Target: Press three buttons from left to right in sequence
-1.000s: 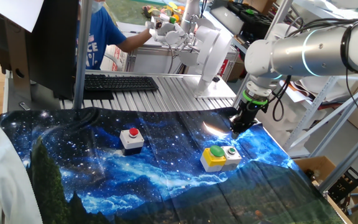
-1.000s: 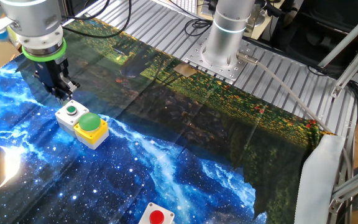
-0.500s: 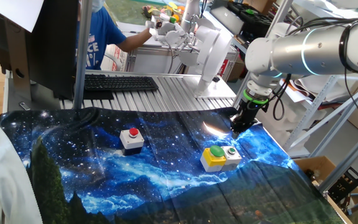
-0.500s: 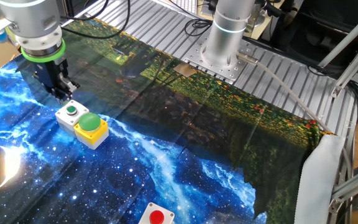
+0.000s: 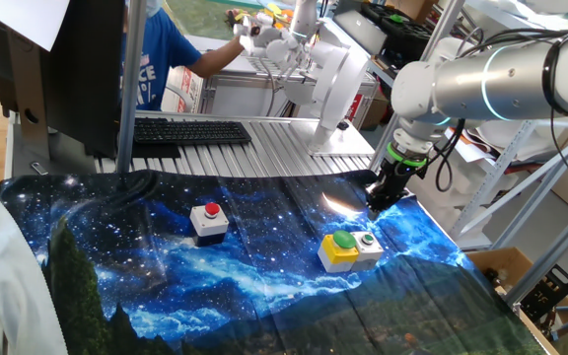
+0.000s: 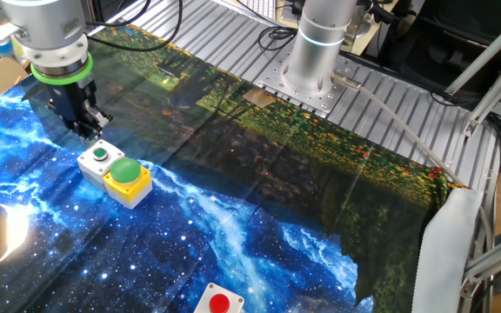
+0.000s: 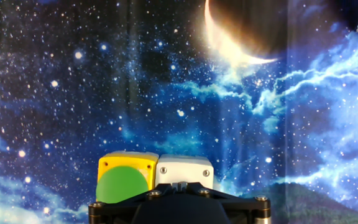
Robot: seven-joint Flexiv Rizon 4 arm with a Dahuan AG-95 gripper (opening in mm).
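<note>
The three buttons stand on a starry cloth. The red cap [image 5: 210, 210] on its grey-white box is at the left. The large green dome [image 5: 344, 241] on a yellow box touches the white box with the small green cap [image 5: 368, 238] at the right. My gripper [image 5: 375, 205] hangs just above and behind the white box [image 6: 94, 161], fingers shut with nothing between them. In the hand view the gripper [image 7: 178, 185] covers the small cap; the white box [image 7: 184, 169] and green dome [image 7: 123, 185] show just beyond it.
The arm's base [image 6: 311, 61] is bolted to the slatted metal table [image 5: 264, 148] behind the cloth. A black keyboard [image 5: 190, 130] lies at the back, and a person in a blue shirt [image 5: 156, 59] stands beyond it. The cloth's edge drops off at the right.
</note>
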